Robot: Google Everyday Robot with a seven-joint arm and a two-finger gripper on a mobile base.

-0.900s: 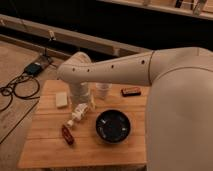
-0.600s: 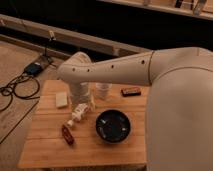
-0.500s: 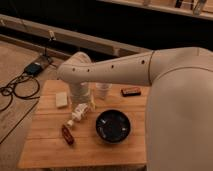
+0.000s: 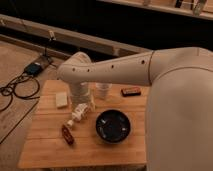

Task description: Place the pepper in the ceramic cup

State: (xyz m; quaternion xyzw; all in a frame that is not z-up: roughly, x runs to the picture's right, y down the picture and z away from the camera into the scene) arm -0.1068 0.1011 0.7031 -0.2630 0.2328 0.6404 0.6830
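The pepper (image 4: 67, 134), small, dark red and glossy, lies on the wooden table (image 4: 50, 150) near the front left. The ceramic cup (image 4: 103, 90), small and white, stands upright at the back middle of the table. My arm reaches in from the right and bends down over the left half of the table. My gripper (image 4: 77, 114) hangs under that bend, well above the table, behind and to the right of the pepper and left of the cup. It holds nothing that I can see. The white bottle lies on the table, just behind and to the right of the pepper.
A wide black bowl (image 4: 114, 126) sits front and centre, right of the gripper. A dark flat block (image 4: 130, 91) lies at the back right, next to the cup. A pale block (image 4: 61, 99) lies at the back left. Cables (image 4: 17, 87) lie on the floor to the left.
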